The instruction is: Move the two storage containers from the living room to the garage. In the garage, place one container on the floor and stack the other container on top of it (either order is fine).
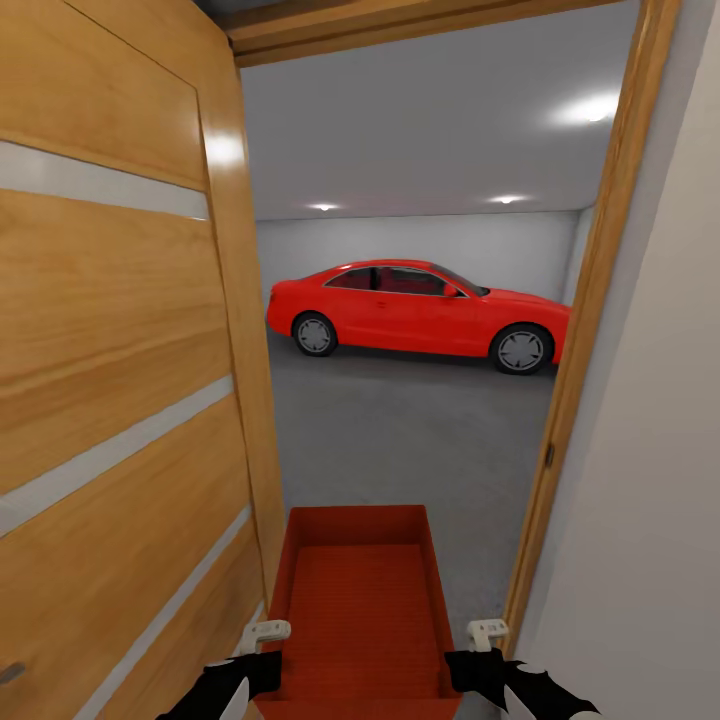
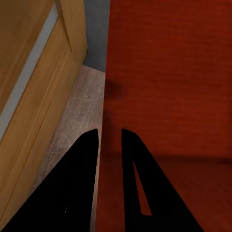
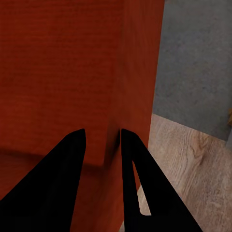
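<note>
1. Head view: One orange-red bin (image 1: 362, 600) is held out in front, low down, in an open doorway. The left gripper (image 1: 262, 640) is at the bin's left wall. The right gripper (image 1: 488, 640) is at its right wall.
2. Head view: Past the doorway is the garage with a grey floor (image 1: 400, 440) and one red car (image 1: 420, 312), far from the bin. A wood door (image 1: 120, 350) stands open on the left. The door frame (image 1: 575, 340) is on the right.
3. Left wrist view: The two black fingers (image 2: 82, 188) are close together with the bin's wall (image 2: 169, 72) between them. They pinch it. Wood planks (image 2: 77, 111) lie below.
4. Right wrist view: The fingers (image 3: 53, 188) are also narrow and pinch the bin's other wall (image 3: 137, 72). Wood planks (image 3: 188, 169) meet the grey floor there.
5. I think the step now is to carry the bin through the doorway. To do it well, go straight and slow. Keep the bin in the middle, because the door and frame are close on both sides. Hold both walls tight and keep the bin level.
6. Count: one bin seen, two grippers, one car, one door.
</note>
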Available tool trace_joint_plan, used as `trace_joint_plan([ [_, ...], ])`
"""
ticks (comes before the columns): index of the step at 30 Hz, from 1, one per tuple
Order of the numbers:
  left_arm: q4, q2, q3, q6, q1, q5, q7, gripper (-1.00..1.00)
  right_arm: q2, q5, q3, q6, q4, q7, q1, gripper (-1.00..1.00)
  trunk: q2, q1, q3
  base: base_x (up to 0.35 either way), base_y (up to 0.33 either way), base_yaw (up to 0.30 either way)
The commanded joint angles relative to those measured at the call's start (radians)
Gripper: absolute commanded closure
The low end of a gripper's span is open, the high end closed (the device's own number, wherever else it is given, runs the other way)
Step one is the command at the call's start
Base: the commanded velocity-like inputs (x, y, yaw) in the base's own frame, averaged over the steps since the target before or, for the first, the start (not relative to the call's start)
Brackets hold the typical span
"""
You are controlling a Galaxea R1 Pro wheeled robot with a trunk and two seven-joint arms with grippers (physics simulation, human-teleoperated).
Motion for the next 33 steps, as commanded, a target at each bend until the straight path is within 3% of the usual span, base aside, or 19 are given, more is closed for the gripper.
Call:
trace_joint_plan([
  [1,-0.004,0.022,0.002,-0.038,-0.001,-0.021,0.027,1.00,0.000,0.011,0.029,-0.002,0.004,0.005,-0.001,1.00,-0.002,0.000,-0.002,0.000,0.000,0.000],
  [9,-0.004,0.021,0.002,-0.038,0.000,-0.021,0.027,1.00,0.000,0.010,0.029,-0.002,0.004,0.005,-0.001,1.00,-0.002,0.000,-0.001,0.000,0.000,-0.042],
  [33,-0.004,0.021,0.002,-0.038,-0.001,-0.021,0.027,1.00,0.000,0.010,0.029,-0.002,0.004,0.005,-0.001,1.00,-0.002,0.000,0.013,0.000,0.000,-0.256],
])
